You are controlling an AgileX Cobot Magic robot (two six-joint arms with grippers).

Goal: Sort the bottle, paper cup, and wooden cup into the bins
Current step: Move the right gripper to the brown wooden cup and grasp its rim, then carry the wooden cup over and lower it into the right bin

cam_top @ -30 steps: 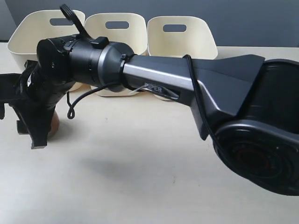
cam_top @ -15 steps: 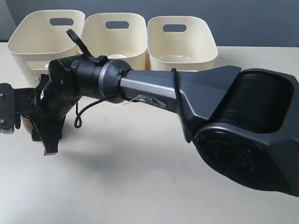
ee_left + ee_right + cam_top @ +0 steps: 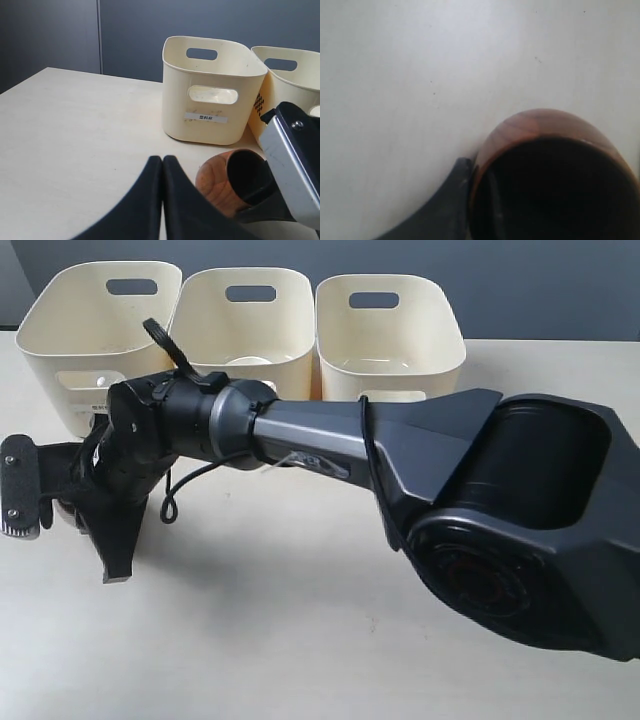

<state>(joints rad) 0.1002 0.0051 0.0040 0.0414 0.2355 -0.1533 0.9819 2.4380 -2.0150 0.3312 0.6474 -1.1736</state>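
The right gripper [image 3: 85,525] reaches far across to the left and pinches the rim of the wooden cup [image 3: 225,182], one finger [image 3: 437,210] outside the wall and the other inside. The cup sits low over the table [image 3: 300,640], in front of the left bin [image 3: 212,90]. The left gripper [image 3: 162,197] has its fingers pressed together, empty, well short of the cup.

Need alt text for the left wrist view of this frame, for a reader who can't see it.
A dark brown wooden cup sits on a pale table well beyond the left gripper, whose black fingertips are pressed together. The right gripper's metal-edged finger intrudes at the cup. Behind stand two cream bins, the nearer bearing a small white label.
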